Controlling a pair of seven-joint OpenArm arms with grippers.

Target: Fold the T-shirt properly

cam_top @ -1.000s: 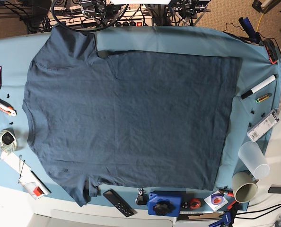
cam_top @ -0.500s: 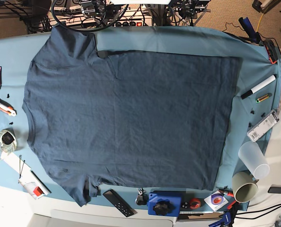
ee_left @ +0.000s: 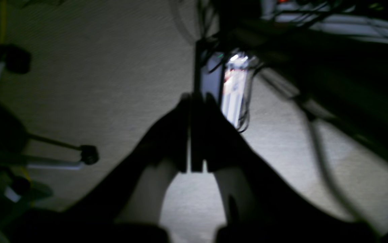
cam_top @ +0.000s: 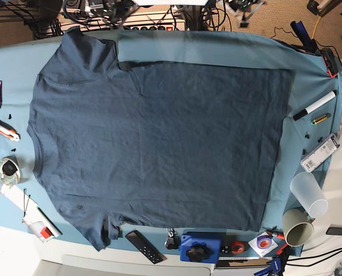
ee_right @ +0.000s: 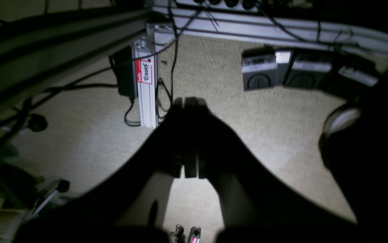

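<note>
The dark navy T-shirt [cam_top: 159, 144] lies spread flat on the teal table cloth [cam_top: 217, 46] in the base view. Its collar points left, its sleeves are at top left and bottom left, and its hem is on the right. Neither gripper touches it. My left gripper [ee_left: 197, 98] shows in the left wrist view, fingers pressed together and empty, over carpet floor. My right gripper [ee_right: 189, 101] shows in the right wrist view, also shut and empty over the floor. In the base view blurred arm parts show beyond the table's far edge.
Around the shirt lie a black remote [cam_top: 144, 246], a blue box [cam_top: 200, 247], two cups [cam_top: 308, 194], a marker [cam_top: 315, 105], a tape roll [cam_top: 7, 171] and a cutter [cam_top: 1, 127]. A metal post [ee_right: 145, 91] and foot pedals [ee_right: 281, 71] stand on the floor.
The dark ring-shaped parts at the table's far edge are partly hidden in the base view; blurred arm parts now move there. The T-shirt has not moved.
</note>
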